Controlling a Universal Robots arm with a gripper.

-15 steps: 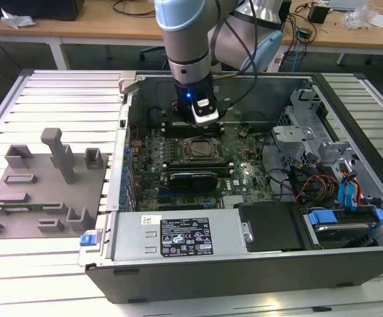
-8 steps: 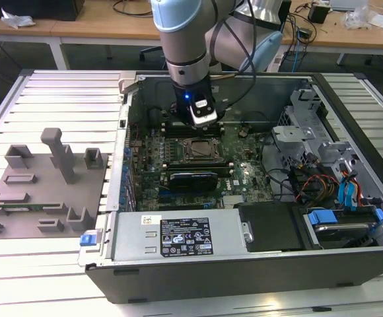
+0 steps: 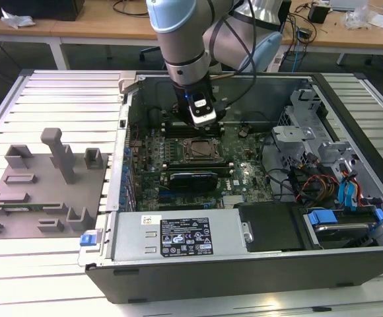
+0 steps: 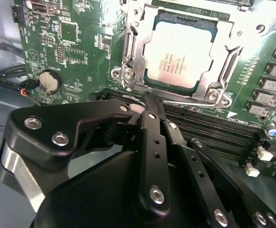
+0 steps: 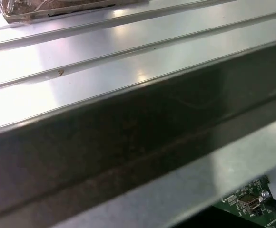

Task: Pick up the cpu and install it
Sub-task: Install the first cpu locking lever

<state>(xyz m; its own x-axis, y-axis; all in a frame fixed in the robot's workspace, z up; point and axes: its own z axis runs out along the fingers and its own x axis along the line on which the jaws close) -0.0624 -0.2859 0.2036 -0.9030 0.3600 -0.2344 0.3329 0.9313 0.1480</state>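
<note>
The cpu (image 4: 178, 54) lies flat in the motherboard's socket (image 4: 176, 52), silvery top up, framed on all sides by the metal retention bracket (image 4: 131, 47); in the exterior view the same socket (image 3: 201, 150) sits near the middle of the green motherboard (image 3: 178, 165), inside the open computer case (image 3: 244, 264). The gripper (image 4: 150, 102) hangs just beside the socket, above the black memory slots (image 4: 214, 126) that run along one edge of the bracket; its black fingers (image 4: 152, 142) are drawn together with no gap seen at the tips and nothing between them, so the pincer is narrow and empty. In the exterior view the gripper (image 3: 202, 117) points down from the grey arm (image 3: 181, 33) at the far side of the socket, cables trailing from the wrist. A round coin battery (image 4: 50, 80) sits on the board near the socket in the second wrist view. The first wrist view looks along the case's dark wall (image 5: 128, 142) and the ribbed aluminium table (image 5: 104, 47), with a corner of green board (image 5: 247, 202) below. On the exterior view's left a grey fixture plate (image 3: 46, 185) with upright blocks rests on the table (image 3: 59, 99), close beside the case; on the exterior view's right the case holds drive bays (image 3: 310, 139) and blue-tabbed cabling (image 3: 323, 218); a labelled power supply (image 3: 185, 236) lies along the near wall.
</note>
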